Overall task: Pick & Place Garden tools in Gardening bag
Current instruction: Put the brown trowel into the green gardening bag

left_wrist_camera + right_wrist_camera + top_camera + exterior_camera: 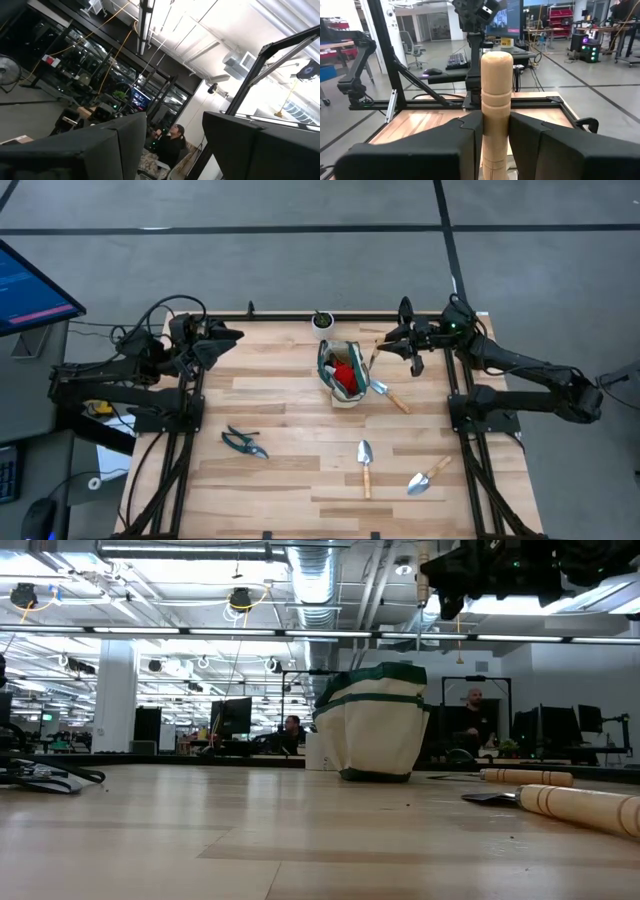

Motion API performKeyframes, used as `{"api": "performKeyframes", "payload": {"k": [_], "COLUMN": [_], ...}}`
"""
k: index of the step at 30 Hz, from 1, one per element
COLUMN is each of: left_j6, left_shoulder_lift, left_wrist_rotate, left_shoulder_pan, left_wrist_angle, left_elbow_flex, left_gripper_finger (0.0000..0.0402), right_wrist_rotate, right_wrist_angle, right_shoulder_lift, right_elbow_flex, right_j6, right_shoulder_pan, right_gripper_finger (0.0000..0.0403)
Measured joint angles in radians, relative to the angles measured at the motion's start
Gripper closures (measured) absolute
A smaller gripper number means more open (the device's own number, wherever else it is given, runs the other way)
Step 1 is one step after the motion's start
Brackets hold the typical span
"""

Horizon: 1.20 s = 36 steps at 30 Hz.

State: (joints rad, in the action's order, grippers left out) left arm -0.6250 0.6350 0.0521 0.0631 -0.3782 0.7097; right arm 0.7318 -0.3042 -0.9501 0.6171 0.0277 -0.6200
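Wooden Surface With Bag, Tools and Two Arms

Wooden planks formed the surface [300, 470]. The cream bag [341, 372] with green trim stood upright near the far edge, a red-and-black glove [346, 374] inside it and a white pot [322, 322] just beyond it. The right gripper [385, 343] hung above the surface just right of the bag, its fingers [445, 145] clamped on the light wooden handle [496, 110] of a trowel. Another trowel [388, 394] lay touching the bag's right side. Two more trowels [365, 466] [428, 477] and the shears [244, 442] lay well apart nearer the front. The left gripper [232, 337] waited at the far left corner, fingers [105, 150] parted around nothing.
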Motion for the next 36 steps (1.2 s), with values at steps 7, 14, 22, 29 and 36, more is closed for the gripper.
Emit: {"api": "performKeyframes", "payload": {"k": [7,14,22,29,36], "left_j6": [0.000,0.000,0.000,0.000,0.000], "left_shoulder_lift": [0.000,0.000,0.000,0.000,0.000], "left_wrist_rotate": [0.000,0.000,0.000,0.000,0.022], "left_shoulder_pan": [0.000,0.000,0.000,0.000,0.000], "left_wrist_angle": [0.000,0.000,0.000,0.000,0.000], "left_elbow_flex": [0.000,0.000,0.000,0.000,0.000], "left_gripper_finger": [0.0215,0.0215,0.0215,0.0215,0.0215], "right_wrist_rotate": [0.021,0.030,0.031,0.035,0.112], "right_wrist_angle": [-0.029,-0.028,-0.029,-0.039,-0.116], "right_shoulder_lift": [0.000,0.000,0.000,-0.018,-0.114], "right_elbow_flex": [0.000,0.000,0.000,0.000,0.000], "right_j6": [0.010,0.016,0.016,0.012,-0.002], "right_shoulder_pan": [-0.012,-0.012,-0.012,-0.043,-0.069], "right_gripper_finger": [0.0339,0.0339,0.0339,0.0339,0.0339]}}
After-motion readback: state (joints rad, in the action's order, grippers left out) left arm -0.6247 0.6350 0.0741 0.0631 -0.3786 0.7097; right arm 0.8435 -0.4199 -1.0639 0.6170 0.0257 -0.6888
